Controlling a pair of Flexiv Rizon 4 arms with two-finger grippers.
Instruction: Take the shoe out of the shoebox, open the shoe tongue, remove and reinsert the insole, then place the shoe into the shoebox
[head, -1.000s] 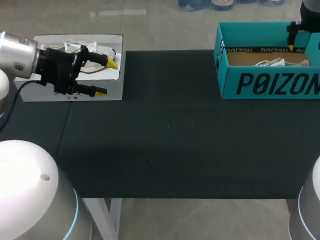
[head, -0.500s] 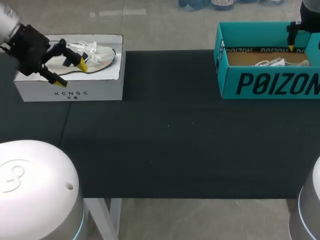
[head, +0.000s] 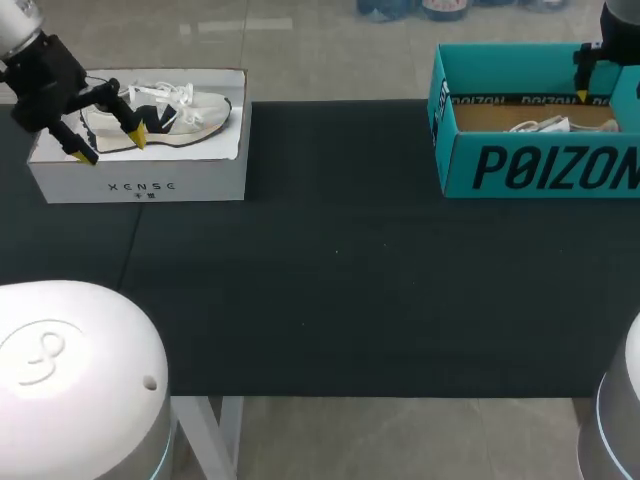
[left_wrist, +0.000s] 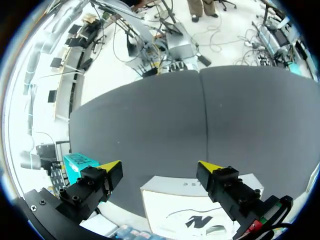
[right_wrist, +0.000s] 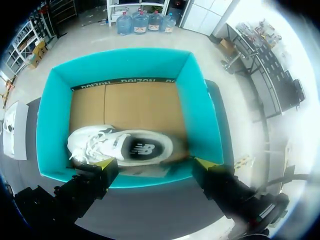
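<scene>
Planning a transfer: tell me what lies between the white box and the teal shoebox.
Head view: only bare black mat between the white box and teal shoebox.

The teal shoebox (head: 540, 168) runs off the head view's edge — its wall hides most of the shoe (head: 541, 125).

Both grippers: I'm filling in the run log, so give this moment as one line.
left gripper open above white shoebox, sneaker on top | right gripper open above teal shoebox, white shoe inside | nothing held
</scene>
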